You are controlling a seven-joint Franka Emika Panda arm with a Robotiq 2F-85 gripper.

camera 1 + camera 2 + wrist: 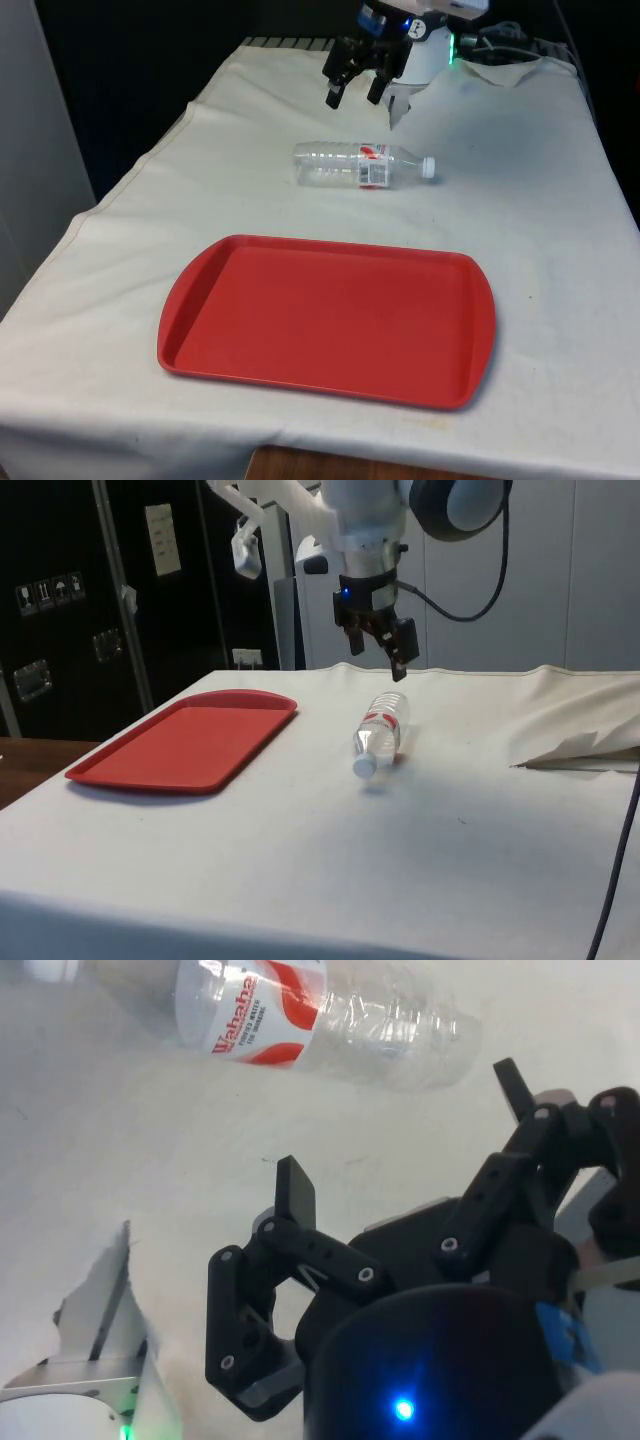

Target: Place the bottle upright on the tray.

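A: Front view first. Where does the task stand?

B: Nothing is done, as I judge it. The bottle (pixel 362 166) lies on its side on the table (pixel 560 200), beyond the tray's far edge and apart from it, cap toward the front view's right. The tray (pixel 330 320) carries nothing. The gripper (pixel 358 93) hangs above the table, past the bottle from the tray, its fingers spread with nothing between them.

A: And the side view?

B: Same picture. The bottle (pixel 381 732) is flat on the table, well apart from the tray (pixel 190 740). The gripper (pixel 378 650) hovers above the bottle's base end, clear of it, fingers parted.

A: Wrist view?

B: The bottle (pixel 320 1020) with its red and white label lies beyond the fingertips of the gripper (pixel 405 1125), not touching either. The gap between them is bare.

A: So what's left?

B: Everything, I'd say: come down over the bottle, grasp it, carry it to the tray, turn it upright, let go.
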